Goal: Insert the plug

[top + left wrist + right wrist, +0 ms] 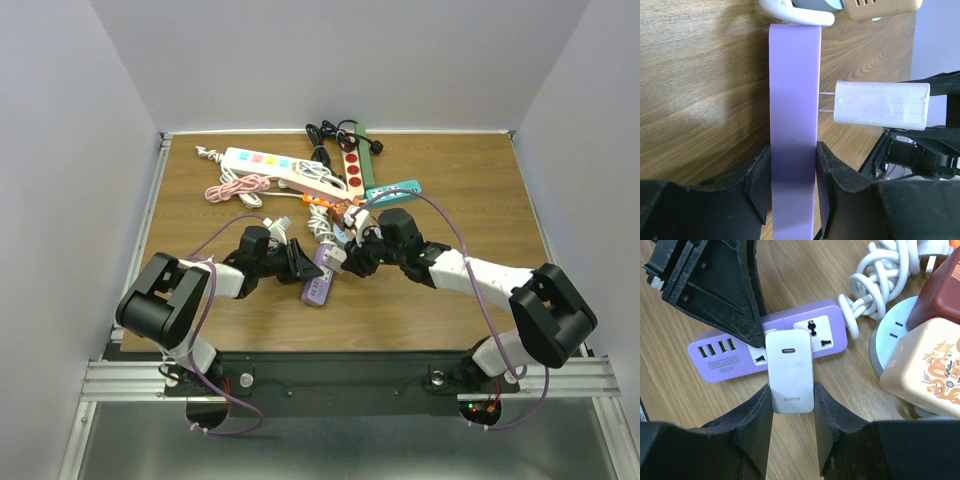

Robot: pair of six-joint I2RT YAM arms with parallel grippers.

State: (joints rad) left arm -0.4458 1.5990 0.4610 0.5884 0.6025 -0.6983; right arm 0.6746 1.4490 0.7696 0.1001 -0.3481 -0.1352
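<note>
Findings, hidden items first. In my right wrist view the white charger (790, 371) covers its own prongs and the socket behind it, so I cannot tell from there how deep it sits. In my left wrist view two thin prongs (826, 102) show in the gap between the charger body and the purple power strip (794, 95). Their tips reach the strip's face, but their depth inside cannot be made out. The strip's near end is cut off at the bottom of that view, and a white cable (801, 15) crosses its far end. From above, both claws crowd the joint and the charger is too small to judge.

Orientation: the strip's long axis runs straight away from my left claw (792, 167). The charger's long axis lies square across it, prongs pointing at the socket face and its port end facing back toward my right claw (792, 402).

Claw state: my left claw is clamped on the strip's socket face and back. My right claw is clamped on the charger's two long sides near the port end.

Location: strip and charger are at the middle of the desk (430, 315), just in front of a heap of other strips and cables.
</note>
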